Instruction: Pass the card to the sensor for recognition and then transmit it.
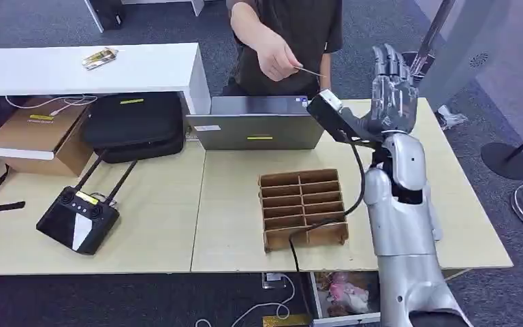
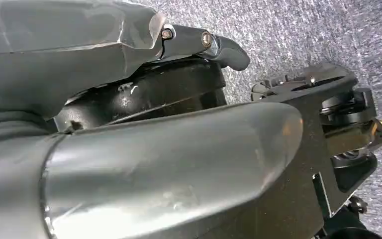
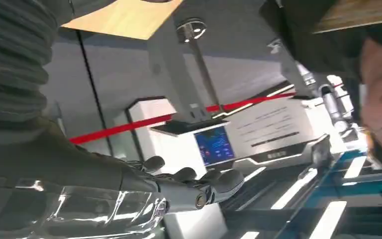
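we judged the handover could fail, since the thin pale card [image 1: 311, 71] was pinched in a person's hand [image 1: 274, 56] above the wooden surface [image 1: 231, 204], just beside our raised right robot hand [image 1: 393, 92], its fingers spread and empty.

Grey carpet floor [image 1: 34, 300] surrounds a light wooden tabletop [image 1: 231, 225]. A white bench [image 1: 75, 68] stands behind it, and a black stanchion base [image 1: 506, 160] rests right.
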